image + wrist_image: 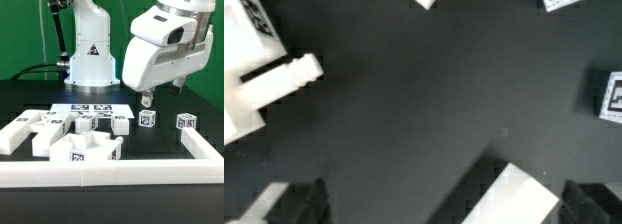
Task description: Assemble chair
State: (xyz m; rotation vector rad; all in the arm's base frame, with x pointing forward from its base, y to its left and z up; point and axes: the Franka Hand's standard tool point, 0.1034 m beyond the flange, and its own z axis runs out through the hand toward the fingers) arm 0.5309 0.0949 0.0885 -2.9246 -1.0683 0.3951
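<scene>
The chair is still loose white tagged parts on the black table. A group of slabs and bars (50,135) lies at the exterior view's left, with a U-shaped piece (85,152) in front of it. Two small cubes (148,118) (185,121) (120,124) stand apart toward the right. My gripper (160,97) hangs open above the table, over the gap between the two right cubes, holding nothing. In the wrist view the gripper (446,207) shows dark fingers (295,205) wide apart over bare table. A white part (518,195) lies below between them, and a white bar (278,80) lies off to one side.
The marker board (92,108) lies flat in front of the robot base (88,60). A long white border rail (130,172) runs along the front and up the exterior view's right side (203,145). A tagged piece (612,97) shows at the wrist view's edge.
</scene>
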